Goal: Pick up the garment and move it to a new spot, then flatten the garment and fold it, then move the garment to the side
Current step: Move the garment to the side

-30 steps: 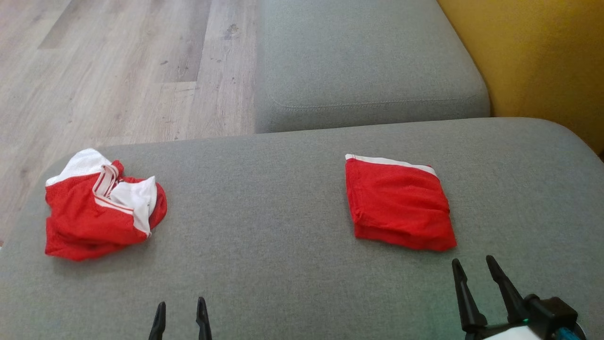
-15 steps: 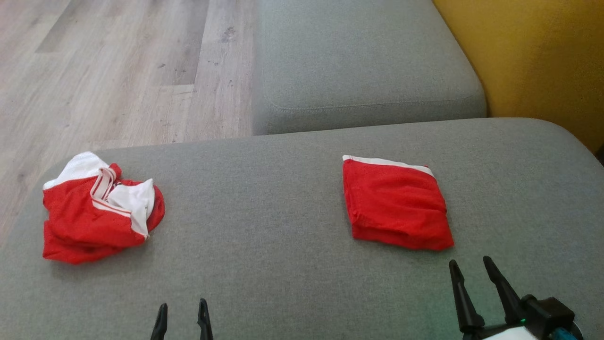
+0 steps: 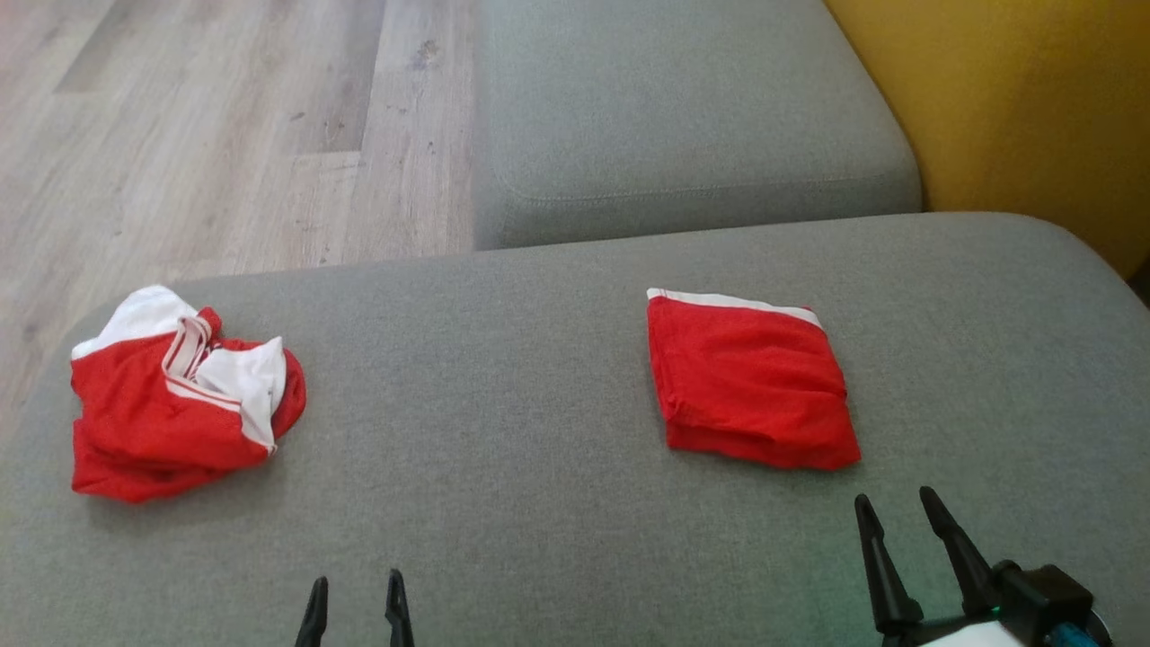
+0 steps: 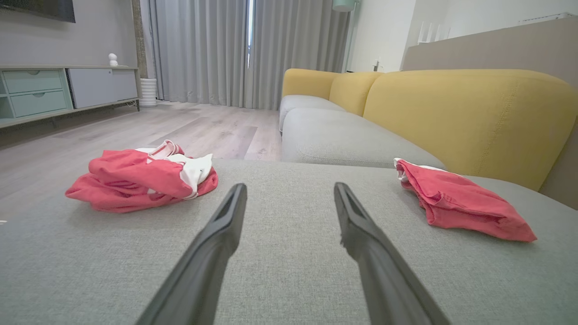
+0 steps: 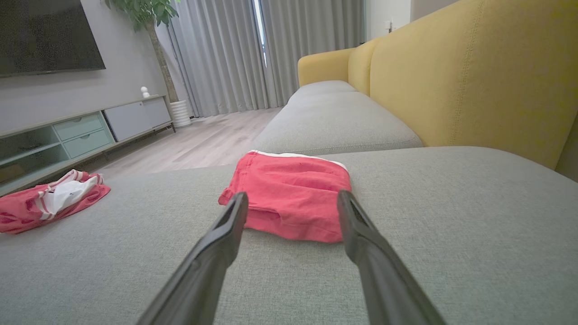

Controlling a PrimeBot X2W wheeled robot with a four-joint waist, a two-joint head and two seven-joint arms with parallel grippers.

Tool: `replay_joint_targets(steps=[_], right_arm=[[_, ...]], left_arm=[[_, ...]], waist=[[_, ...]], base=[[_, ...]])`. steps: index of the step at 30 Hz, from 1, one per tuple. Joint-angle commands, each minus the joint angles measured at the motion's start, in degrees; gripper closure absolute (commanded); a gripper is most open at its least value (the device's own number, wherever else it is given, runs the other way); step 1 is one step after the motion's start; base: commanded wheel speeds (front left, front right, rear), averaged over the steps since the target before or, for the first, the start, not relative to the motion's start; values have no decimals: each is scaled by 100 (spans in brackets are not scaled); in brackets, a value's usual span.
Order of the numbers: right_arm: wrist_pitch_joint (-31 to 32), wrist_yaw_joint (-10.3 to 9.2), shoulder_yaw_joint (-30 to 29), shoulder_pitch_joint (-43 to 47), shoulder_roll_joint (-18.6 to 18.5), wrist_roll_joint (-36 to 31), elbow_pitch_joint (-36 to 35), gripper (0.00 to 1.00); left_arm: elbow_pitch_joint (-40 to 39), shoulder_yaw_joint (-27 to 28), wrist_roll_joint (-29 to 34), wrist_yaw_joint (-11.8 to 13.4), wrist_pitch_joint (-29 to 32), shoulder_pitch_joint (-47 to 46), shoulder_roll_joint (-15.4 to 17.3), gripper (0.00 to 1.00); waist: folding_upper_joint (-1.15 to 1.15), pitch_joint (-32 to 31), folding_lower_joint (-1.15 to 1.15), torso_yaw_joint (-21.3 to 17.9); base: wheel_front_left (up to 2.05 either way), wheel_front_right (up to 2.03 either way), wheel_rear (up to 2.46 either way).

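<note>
Right hand (image 3: pixel 893 495) gapes, seemingly just short of folded garment (image 3: pixel 750 382).

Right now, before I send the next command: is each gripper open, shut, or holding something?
Left gripper: open, holding nothing.
Right gripper: open, holding nothing; the folded garment lies just ahead of it, untouched.

Looked down from the head onto the seat cushion (image 3: pixel 503 467), with wood floor (image 3: pixel 225 135) at upper left and yellow backrest (image 3: pixel 1033 108) at upper right. From the left wrist, sat low over that cushion and faced along it toward the curtains (image 4: pixel 203 49) at top centre. From the right wrist, sat equally low, with the folded garment (image 5: pixel 289 203) near at centre. Caught the cushion, that garment and the crumpled garment (image 4: pixel 135 180) in all three views.
</note>
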Motion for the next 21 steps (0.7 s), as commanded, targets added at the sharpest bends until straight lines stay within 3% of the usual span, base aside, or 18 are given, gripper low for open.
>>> replay_joint_targets(steps=[1,13,18,21], right_arm=[[-77,39,103,-236,-124,-42,-198,0],[-78,39,-42,-644,-158,-26,-199,0],[2,39,-239,-1263,-209,203,356,0],[579,39,-245,-2069,-415,663,904,0]], left_arm=[[-180,133,72,31,-30,-305,-31,0],[-270,-22,140,-83,-30,-609,-31,0],[-248,-73,89,-55,-30,-831,-31,0],[-130,-177,34,-56,-30,-1098,-31,0]], waist=[[0,44,0,4],[0,743,0,131],[0,1130,0,206],[0,1480,0,262]], base=[[0,0,0],[0,0,0],[0,0,0],[0,0,0]])
